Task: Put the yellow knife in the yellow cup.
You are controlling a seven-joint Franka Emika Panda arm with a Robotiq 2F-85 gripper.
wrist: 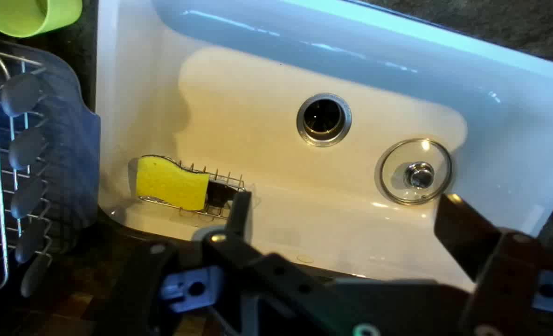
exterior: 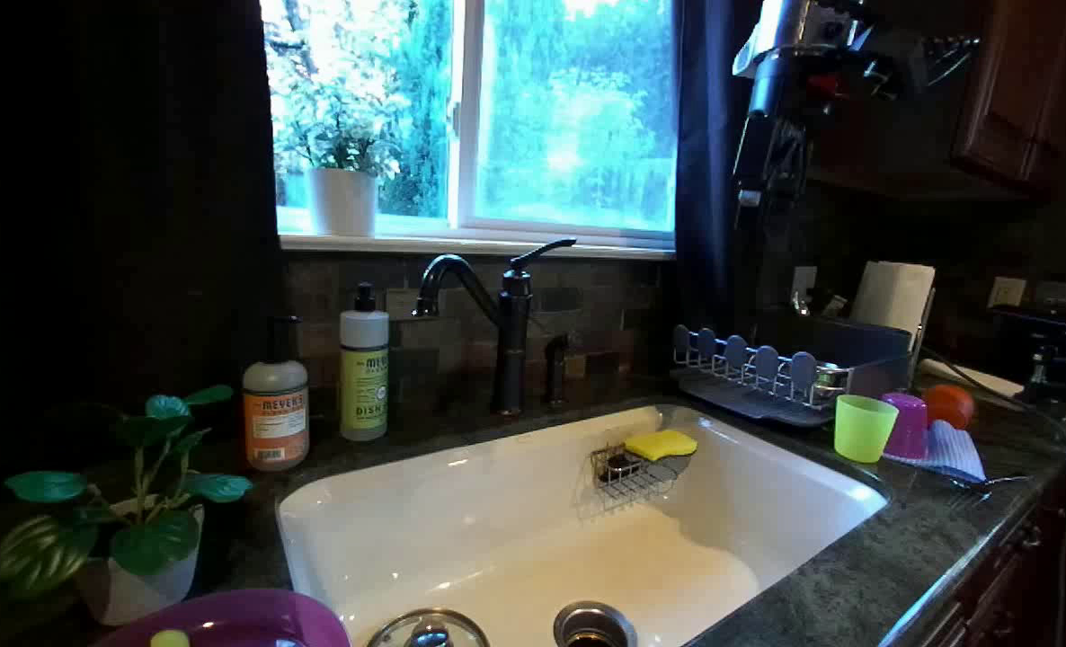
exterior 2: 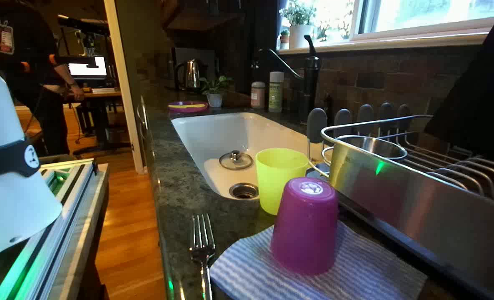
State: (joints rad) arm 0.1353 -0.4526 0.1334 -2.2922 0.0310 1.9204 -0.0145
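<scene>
The yellow cup stands upright on the counter between the sink and an upside-down purple cup. It also shows in an exterior view and at the top left of the wrist view. The yellow knife lies on a purple plate at the sink's far end. In an exterior view only a yellow-green end of the knife shows at the bottom edge. My gripper is open and empty, above the sink. It hangs high at the upper right in an exterior view, well above the counter.
The white sink holds a glass lid and a caddy with a yellow sponge. A dish rack, faucet, purple cup, fork, soap bottles and potted plant surround it.
</scene>
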